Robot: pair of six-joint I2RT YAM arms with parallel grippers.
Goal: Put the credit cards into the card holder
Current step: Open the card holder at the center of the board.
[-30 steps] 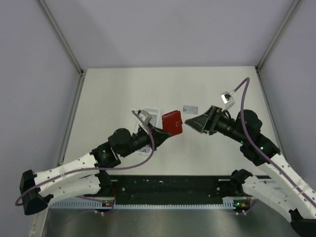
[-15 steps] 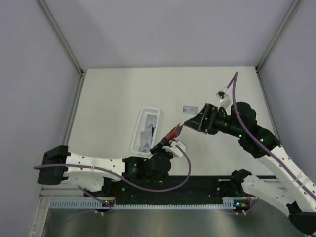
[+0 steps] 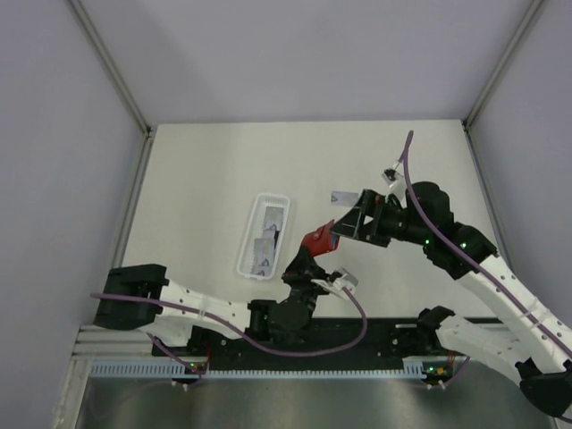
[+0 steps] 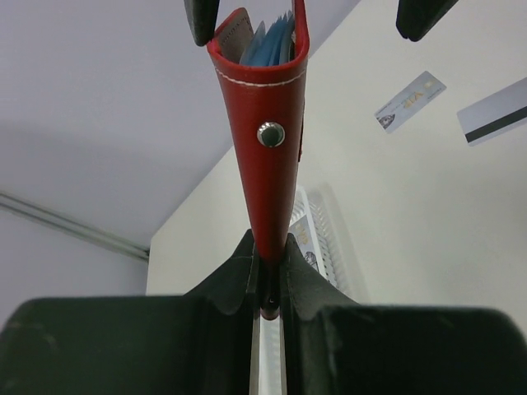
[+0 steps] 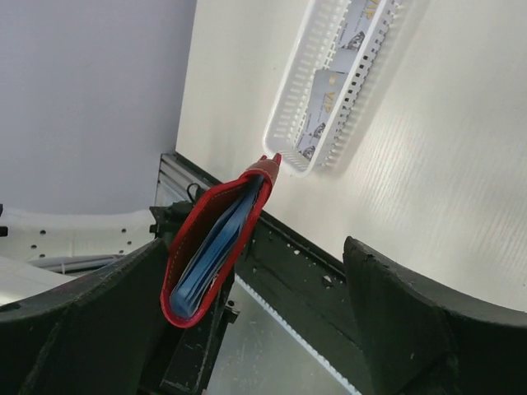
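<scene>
Left gripper (image 4: 268, 276) clamps the card holder (image 4: 265, 164) aloft near the white tray (image 3: 248, 234); right gripper (image 3: 344, 219) hangs wide open astride the holder's top.

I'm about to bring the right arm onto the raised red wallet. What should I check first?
1. Hold: left gripper shut on the red leather-like card holder, raised off the table: ok.
2. Jaws: right gripper open: ok.
3. Alignment: card holder between the right gripper's fingers: ok, though close to one finger.
4. Mouth: parted enough for a card: cannot tell; only a narrow gap shows.
5. Load: right gripper carrying a card: not ok, it is empty.
6. Progress: grey cards all loaded: not ok; some lie in the white slotted plastic tray, two on the table.
</scene>
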